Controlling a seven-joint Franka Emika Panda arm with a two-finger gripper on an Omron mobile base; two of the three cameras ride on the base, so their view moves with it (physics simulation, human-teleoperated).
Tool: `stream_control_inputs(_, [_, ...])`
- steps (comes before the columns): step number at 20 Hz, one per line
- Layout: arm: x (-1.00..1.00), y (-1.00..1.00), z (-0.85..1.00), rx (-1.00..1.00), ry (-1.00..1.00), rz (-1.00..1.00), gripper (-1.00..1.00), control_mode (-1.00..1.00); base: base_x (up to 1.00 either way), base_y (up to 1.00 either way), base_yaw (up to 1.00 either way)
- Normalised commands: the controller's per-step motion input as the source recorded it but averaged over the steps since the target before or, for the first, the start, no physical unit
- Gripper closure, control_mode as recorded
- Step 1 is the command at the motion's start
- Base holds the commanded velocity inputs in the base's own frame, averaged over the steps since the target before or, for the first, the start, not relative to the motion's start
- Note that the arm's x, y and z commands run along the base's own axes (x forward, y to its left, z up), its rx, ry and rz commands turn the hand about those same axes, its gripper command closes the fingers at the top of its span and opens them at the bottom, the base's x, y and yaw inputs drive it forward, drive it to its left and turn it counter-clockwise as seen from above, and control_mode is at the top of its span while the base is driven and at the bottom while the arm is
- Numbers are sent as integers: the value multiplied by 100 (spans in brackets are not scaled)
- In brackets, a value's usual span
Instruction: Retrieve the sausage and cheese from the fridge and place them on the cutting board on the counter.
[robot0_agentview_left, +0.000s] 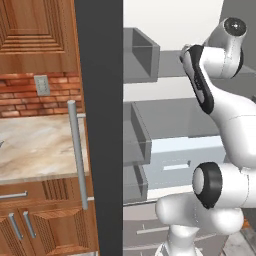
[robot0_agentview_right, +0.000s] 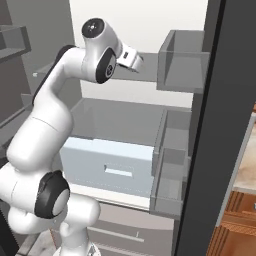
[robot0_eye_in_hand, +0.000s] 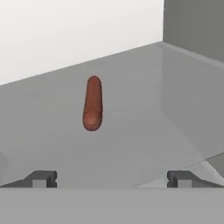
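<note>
Reaching: gripper (robot0_eye_in_hand: 112, 179) pushed into the open fridge (robot0_agentview_left: 150, 130), level with a grey shelf.
Fingers: the two dark fingertips (robot0_eye_in_hand: 41, 178) sit at lower left and lower right of the hand view, spread as wide as they go, nothing between them, touching nothing.
Shelf: bare grey shelf floor (robot0_eye_in_hand: 131, 144) runs from the tips toward the white back wall at the top of the frame.
Sausage: sausage (robot0_eye_in_hand: 92, 103) lies on that shelf in the centre-left of the hand view, ahead of the tips and apart from them, a little left of the midline between them.
Long axis: runs almost straight up the frame, pointing away from the hand, so it lies crosswise to the line joining the tips; they can close across its width.
Next move, judged: advance and shift slightly left before closing.
Far: grey side wall at upper right.
Outside fridge: counter (robot0_agentview_left: 35, 145) at middle left of the left base view.
</note>
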Motion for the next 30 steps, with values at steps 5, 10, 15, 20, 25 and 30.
stream_control_inputs(5, [36,0,-13,0,-17,0,-100,-100,0,0,0])
stream_control_inputs(10, [42,0,24,0,10,0,-100,-100,0,0,0])
stream_control_inputs(15, [49,0,31,0,28,0,-100,-100,0,0,0])
stream_control_inputs(20, [49,0,12,0,24,0,-100,-100,0,0,0])
stream_control_inputs(25, [51,0,-12,0,7,0,-100,-100,0,0,0])
stream_control_inputs(30, [42,-3,-39,-2,3,0,-100,-100,0,0,0])
